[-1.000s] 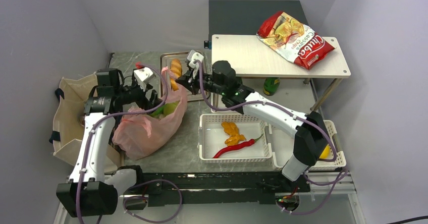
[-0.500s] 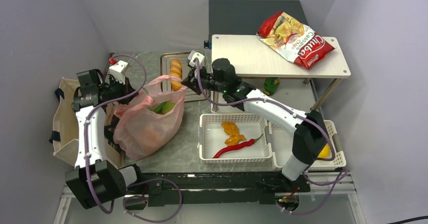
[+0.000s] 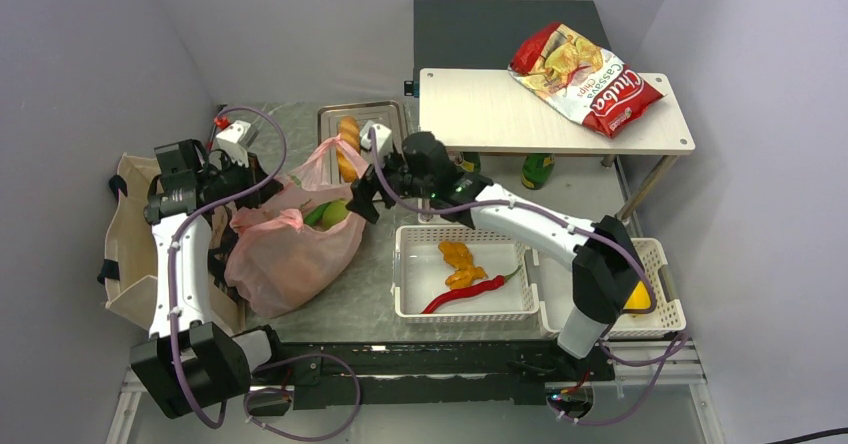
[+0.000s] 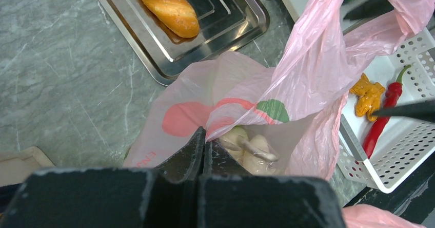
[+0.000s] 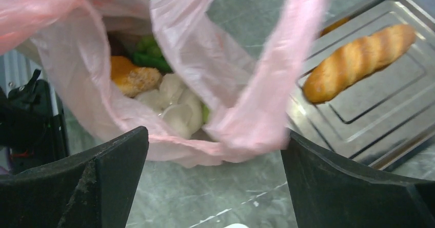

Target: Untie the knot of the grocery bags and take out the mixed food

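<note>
The left tool (image 4: 202,148) is pressed together on a fold of film at the rim of the pink bag (image 3: 290,254). The right tool (image 5: 213,135) is spread wide and grips nothing; a loose handle loop hangs in front of it.

The bag lies on the tabletop (image 3: 375,264), left of centre in the top view, beside the beige tote (image 3: 135,244) at the left edge. Its mouth gapes and no knot is visible. White garlic (image 5: 174,102) and a brown bun (image 5: 136,79) show inside.

Step in hand, by judgement: opening of the bag. Next move: close the spread right tool on the film in front of it.
</note>
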Robot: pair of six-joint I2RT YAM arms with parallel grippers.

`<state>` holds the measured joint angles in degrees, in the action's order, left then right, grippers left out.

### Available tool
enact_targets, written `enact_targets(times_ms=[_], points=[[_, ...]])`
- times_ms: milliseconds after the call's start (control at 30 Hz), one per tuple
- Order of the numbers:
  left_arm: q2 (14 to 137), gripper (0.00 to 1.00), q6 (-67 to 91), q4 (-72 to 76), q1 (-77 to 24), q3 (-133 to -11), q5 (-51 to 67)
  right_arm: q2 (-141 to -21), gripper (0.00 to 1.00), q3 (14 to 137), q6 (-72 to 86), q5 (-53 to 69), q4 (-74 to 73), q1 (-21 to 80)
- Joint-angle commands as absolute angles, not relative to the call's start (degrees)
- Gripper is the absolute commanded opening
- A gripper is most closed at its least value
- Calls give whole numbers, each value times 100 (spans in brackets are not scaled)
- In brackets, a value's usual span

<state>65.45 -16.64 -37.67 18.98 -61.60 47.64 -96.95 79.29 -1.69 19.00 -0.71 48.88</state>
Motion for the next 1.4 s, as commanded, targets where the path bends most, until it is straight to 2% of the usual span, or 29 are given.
enact_targets(times_ms=[0, 100, 167, 200, 233, 300, 333, 367, 633, 733, 967, 1000, 1033, 1067, 1100, 1167, 1267, 1333, 1367], points=[[6394, 0, -1577, -3672, 1907, -6171, 4928, -9478, 100, 7745, -166, 1230, 487, 5268], [6387, 0, -1595, -3718, 1914, -6229, 4893, -9759, 100, 7924, -98, 747, 417, 5274], [6406, 0, -1596, -3771, 1934, -6293, 4840, -9944, 90, 8118, -108, 611, 242, 5211], [6415, 0, -1577, -3783, 1951, -6332, 4787, -10000, 80, 8206, -72, 677, 140, 5146], [6428, 0, -1580, -3815, 1975, -6380, 4733, -10036, 64, 8276, -30, 756, 45, 5083], [6442, 0, -1611, -3825, 2067, -6478, 4472, -10027, 22, 8385, -57, 893, -292, 4987], [6442, 0, -1589, -3763, 2170, -6508, 4337, -9993, 9, 8419, -110, 926, -456, 4945], [6445, 0, -1553, -3663, 2342, -6534, 4240, -9940, 0, 8437, -237, 1009, -688, 4917], [6996, 0, -1911, -3983, 2711, -7072, 3658, -9929, 0, 8785, -930, 2085, -1774, 4421], [7255, 0, -1974, -4222, 2654, -7155, 3619, -10321, 0, 9478, -1010, 2465, -2012, 4335], [7785, 0, -1937, -4427, 2518, -7681, 4155, -11266, 0, 11005, -699, 2171, -2256, 4272], [7910, 1, -2060, -4790, 2529, -7932, 4328, -11276, 7, 11053, -654, 2105, -2258, 4276], [8012, 14, -2296, -5159, 2529, -8184, 4487, -11255, 18, 11055, -625, 2119, -2259, 4264], [8080, 31, -2540, -5549, 2538, -8455, 4608, -11179, 28, 10983, -593, 2184, -2215, 4256], [8085, 44, -2743, -5815, 2558, -8637, 4698, -11081, 36, 10857, -525, 2237, -2139, 4268], [7948, 56, -3112, -6229, 2627, -8794, 4847, -10863, 45, 10521, -422, 2411, -1928, 4282], [7537, 67, -3522, -6460, 2695, -8690, 5005, -10606, 63, 10137, -292, 2502, -1748, 4384], [7216, 76, -3668, -6444, 2698, -8548, 5046, -10420, 71, 9882, -193, 2432, -1580, 4483], [7087, 86, -3676, -6394, 2697, -8483, 5078, -10309, 74, 9725, -136, 2366, -1465, 4539]])
